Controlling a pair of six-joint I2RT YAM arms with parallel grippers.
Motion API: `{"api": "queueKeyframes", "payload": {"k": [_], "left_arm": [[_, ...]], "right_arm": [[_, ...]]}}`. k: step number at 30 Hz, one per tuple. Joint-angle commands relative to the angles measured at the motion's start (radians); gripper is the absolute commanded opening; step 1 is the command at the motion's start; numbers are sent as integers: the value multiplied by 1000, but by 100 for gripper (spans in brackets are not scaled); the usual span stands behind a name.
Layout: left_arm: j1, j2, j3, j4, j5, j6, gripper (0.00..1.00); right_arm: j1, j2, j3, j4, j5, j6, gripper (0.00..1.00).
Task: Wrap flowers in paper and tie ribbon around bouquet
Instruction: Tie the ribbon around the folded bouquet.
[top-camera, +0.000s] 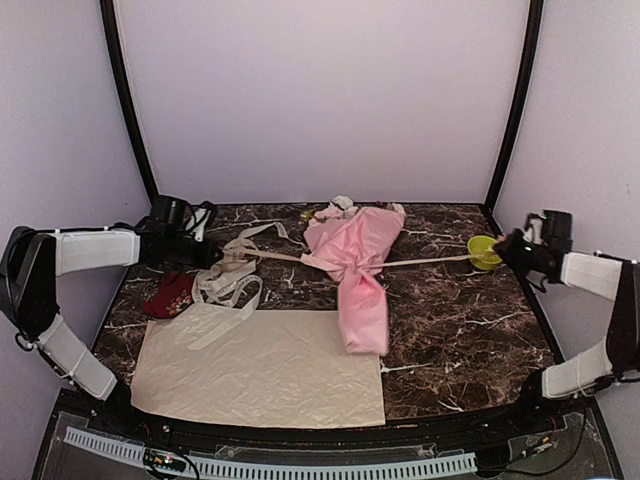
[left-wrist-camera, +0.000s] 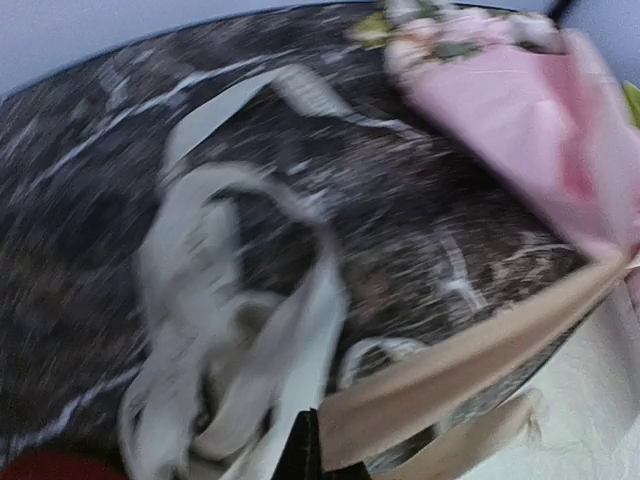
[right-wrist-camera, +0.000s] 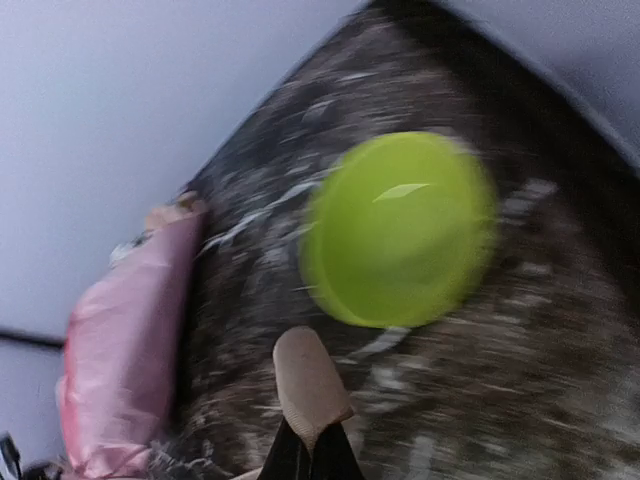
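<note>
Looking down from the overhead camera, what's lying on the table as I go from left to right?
Dark red object, cream-white ribbon tangle, pink bouquet, yellow-green bowl. The tan ribbon and the cream sheet span several of these, so I skip them.

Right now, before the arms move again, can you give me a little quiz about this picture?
1. True or false: the left gripper and the right gripper are both shut on the ribbon.
2. What sits beside the right gripper? A) green bowl B) blue box C) scissors
3. Fill in: the stretched ribbon crosses the ____ bouquet.
Key: 1 true; 2 A; 3 pink.
</note>
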Motion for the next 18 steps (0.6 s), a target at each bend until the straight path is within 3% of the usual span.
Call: {"api": "queueKeyframes", "payload": {"k": [1,4,6,10,18], "left_arm": [[250,-141,-206,-117,-118,-297,0],[362,-117,-304,-97,-41,-409,0],[390,-63,-291,-99,16,-417,0],[412,-8,-259,-97,49,-428,0],[437,-77,-261,-83,20,-420,0]], "right_arm": [[-468,-274,-275,-99,173,52,0],[-556,-338,-349,-140,201,11,0],[-566,-336,-361,-146,202,-15,0],[-571,-320,-352,-157,193,-38,0],[-549,-333,-292,-178,165,-73,0]]}}
